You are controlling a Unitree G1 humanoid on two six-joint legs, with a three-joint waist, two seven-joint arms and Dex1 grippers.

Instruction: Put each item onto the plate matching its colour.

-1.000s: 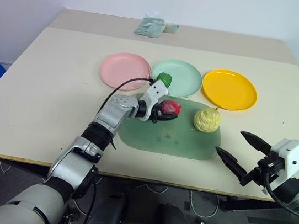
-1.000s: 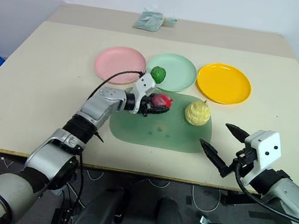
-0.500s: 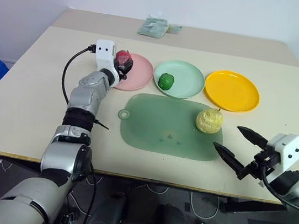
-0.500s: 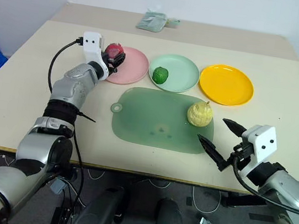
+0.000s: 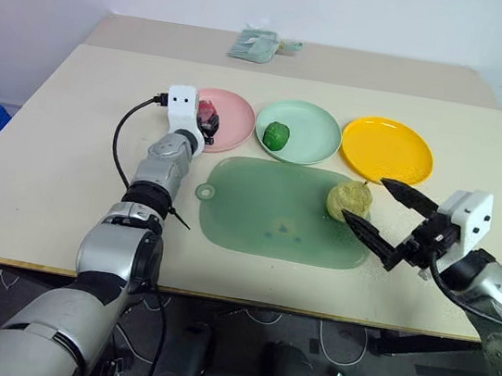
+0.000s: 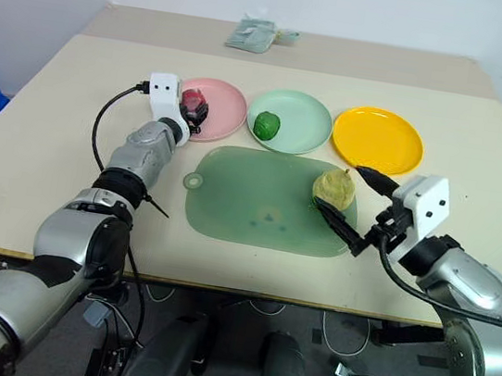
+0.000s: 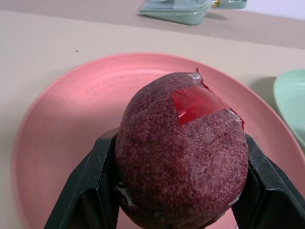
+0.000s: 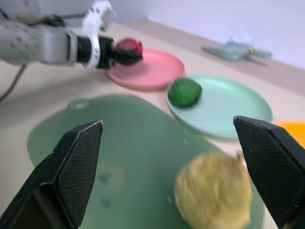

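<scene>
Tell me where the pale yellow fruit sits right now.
In the head views the pale yellow fruit lies on the far right corner of the green mat, just below the yellow plate, with the open right gripper close beside it.

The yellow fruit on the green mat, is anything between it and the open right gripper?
Nothing visible. The right gripper stands open beside the yellow fruit on the green mat, with only bare mat between them.
</scene>
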